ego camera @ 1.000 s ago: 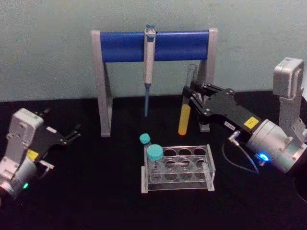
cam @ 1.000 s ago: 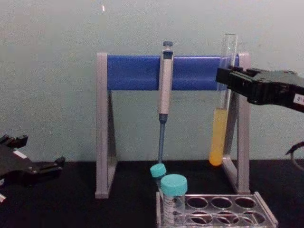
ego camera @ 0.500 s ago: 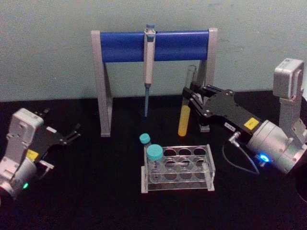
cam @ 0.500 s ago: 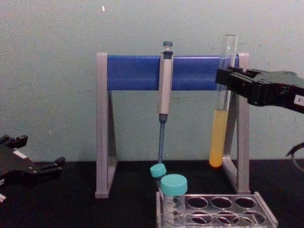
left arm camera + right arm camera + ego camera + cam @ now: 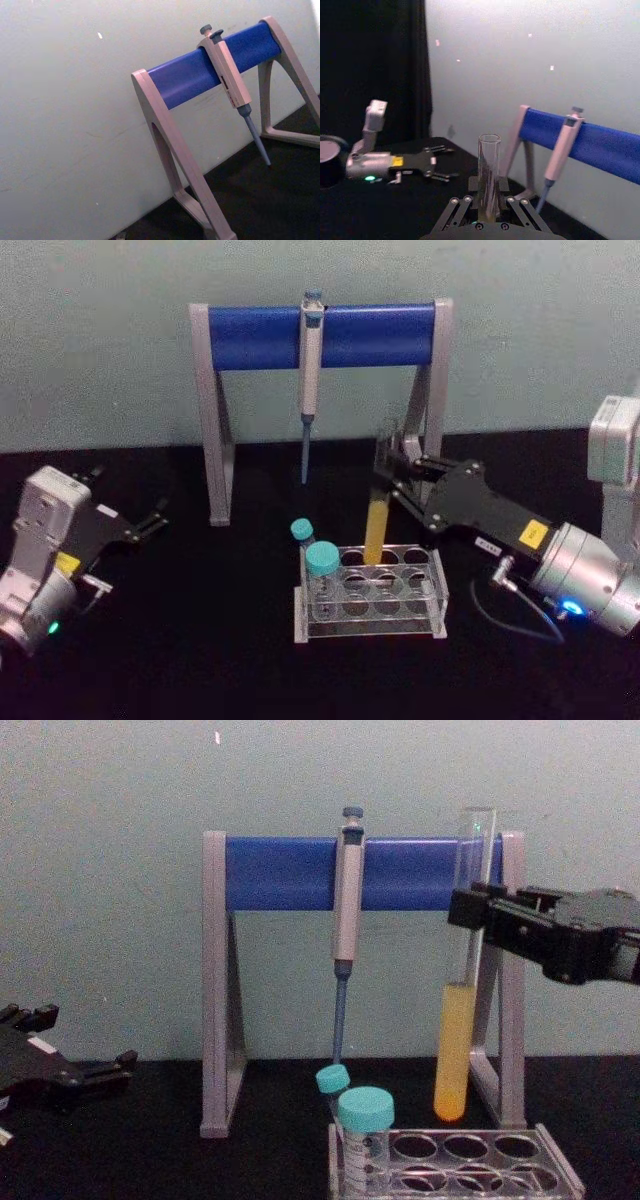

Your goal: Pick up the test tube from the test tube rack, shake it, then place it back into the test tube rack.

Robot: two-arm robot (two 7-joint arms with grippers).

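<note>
Right tool (image 5: 385,475): is clamping the test tube (image 5: 377,515) by its bare upper glass and holding it upright. The rounded bottom is hanging just above the far row of the test tube rack (image 5: 372,628), toward 12 o'clock of the rack's centre. Risk: the bottom may be sitting off a hole's centre, so a descent could be landing it on the rim, tilting the capless tube, spilling the yellow-orange liquid, or bumping the teal-capped tubes (image 5: 322,562) at the rack's 9 o'clock end. Left tool (image 5: 150,518): is resting spread open at 9 o'clock on the counter (image 5: 200,660), well apart.
</note>
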